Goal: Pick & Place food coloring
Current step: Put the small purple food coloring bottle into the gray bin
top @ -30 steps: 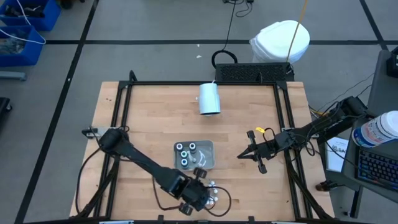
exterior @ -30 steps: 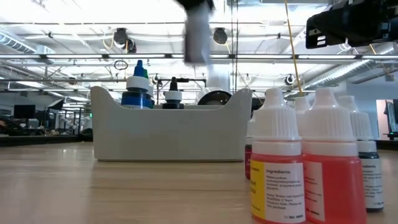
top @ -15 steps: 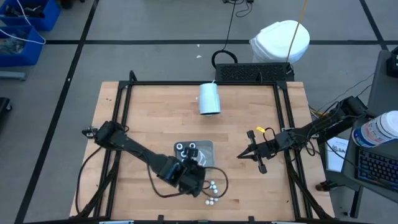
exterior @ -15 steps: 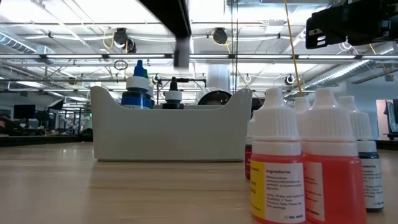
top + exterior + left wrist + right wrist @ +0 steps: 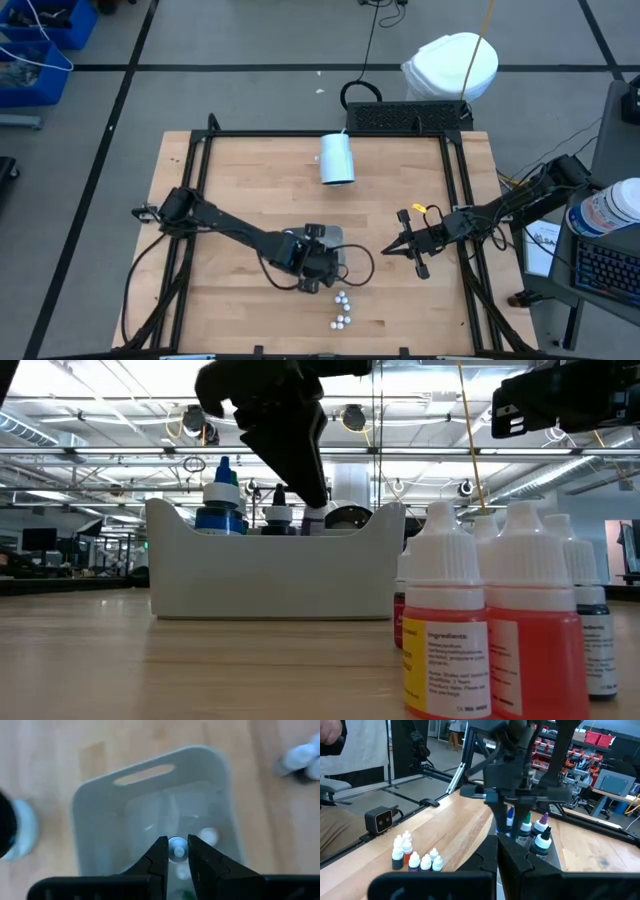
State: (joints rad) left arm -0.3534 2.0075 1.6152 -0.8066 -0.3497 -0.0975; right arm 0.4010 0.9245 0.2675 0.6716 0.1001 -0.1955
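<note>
My left gripper (image 5: 316,264) hangs over the grey tray (image 5: 340,240), shut on one small white-capped food coloring bottle (image 5: 176,845). In the low view it reaches down behind the tray wall (image 5: 270,575), next to a blue-capped bottle (image 5: 222,500) and a dark one (image 5: 277,512) that stand inside. Several small white-capped bottles (image 5: 340,311) stand on the table nearer the near edge; two red ones (image 5: 530,640) fill the low view's foreground. My right gripper (image 5: 388,250) waits shut, level above the table to the tray's right. My left gripper pinches the small bottle between its two fingers (image 5: 159,856) at the white cap end (image 5: 177,851). It comes from above, pointing down into the tray. The bottle hangs upright below the fingers; whether its base rests on the tray floor is hidden.
A white cylinder cup (image 5: 337,158) lies on its side near the far edge. A black frame (image 5: 198,190) runs around the table. Bare wood lies left of the tray and between the tray and the cup. A person's hand (image 5: 330,732) shows in the room beyond.
My left gripper has carried the bottle from the cluster by the near edge toward the far edge, until it stands over the tray. It has then come down, and the bottle has sunk behind the tray wall in the low view.
</note>
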